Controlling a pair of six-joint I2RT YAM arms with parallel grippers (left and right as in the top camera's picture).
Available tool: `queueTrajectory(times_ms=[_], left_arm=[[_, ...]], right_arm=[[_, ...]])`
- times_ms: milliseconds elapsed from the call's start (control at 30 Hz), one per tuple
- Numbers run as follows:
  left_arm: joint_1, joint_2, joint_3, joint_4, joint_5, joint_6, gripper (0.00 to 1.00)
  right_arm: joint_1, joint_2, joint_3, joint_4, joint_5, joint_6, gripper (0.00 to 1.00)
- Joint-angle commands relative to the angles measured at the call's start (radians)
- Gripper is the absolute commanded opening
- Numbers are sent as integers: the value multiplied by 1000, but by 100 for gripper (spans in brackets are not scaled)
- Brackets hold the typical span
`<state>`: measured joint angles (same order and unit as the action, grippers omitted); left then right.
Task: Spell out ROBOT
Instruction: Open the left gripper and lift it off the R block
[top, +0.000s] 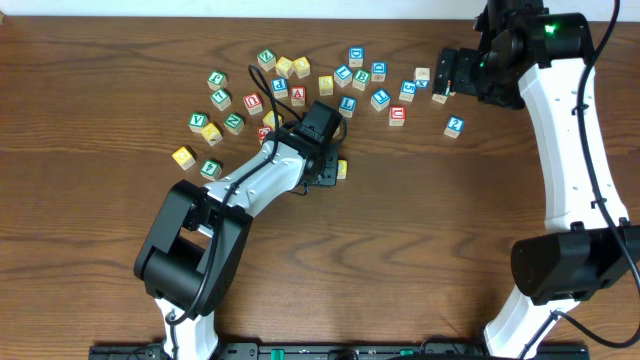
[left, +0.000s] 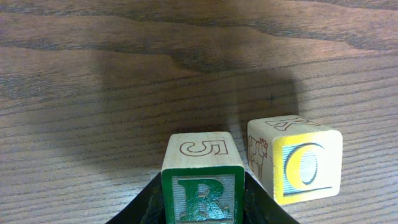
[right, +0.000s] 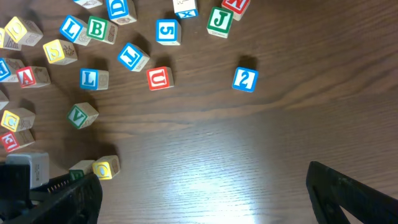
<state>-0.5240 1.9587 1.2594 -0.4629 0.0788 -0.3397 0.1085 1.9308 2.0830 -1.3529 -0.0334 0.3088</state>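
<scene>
My left gripper (left: 203, 208) is shut on a green R block (left: 203, 186) that rests on the table, with a 5 on a side face. A yellow O block (left: 298, 158) stands just to its right, a small gap apart. In the overhead view the left gripper (top: 322, 172) sits below the block pile, with the yellow O block (top: 341, 168) at its right edge; the R block is hidden under it. My right gripper (top: 442, 75) is open and empty, raised at the back right. The right wrist view shows the O block (right: 106, 168) and its open fingers (right: 205, 199).
Several loose letter blocks lie scattered across the back of the table, among them a green B (right: 96, 28), a blue L (right: 90, 78), a red U (right: 159, 78), a blue 2 (top: 454, 126) and a yellow block (top: 184, 157) at the left.
</scene>
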Motion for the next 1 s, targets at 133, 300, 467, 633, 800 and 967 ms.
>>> queueTrajectory(times_ms=[133,300,467,633,800,967], left_arm=[[1,8,22,2,-11,6,32],[1,8,22,2,-11,6,29],[1,8,22,2,-11,6,56],[1,8,22,2,-11,6,65],[1,8,22,2,-11,6,65],[2,-8,32,2,-12,9,62]], right_arm=[[-2,-21,-6,-2,-3,-10,99],[-2,-21,-6,-3,-3,-10,99],[-2,-21,-6,-5,-3,-11,99],[-2,-21,-6,-5,-3,-10,99],[-2,-21,-6,-5,-3,-11,99],[-2,-21,-6,-5,-3,-10,99]])
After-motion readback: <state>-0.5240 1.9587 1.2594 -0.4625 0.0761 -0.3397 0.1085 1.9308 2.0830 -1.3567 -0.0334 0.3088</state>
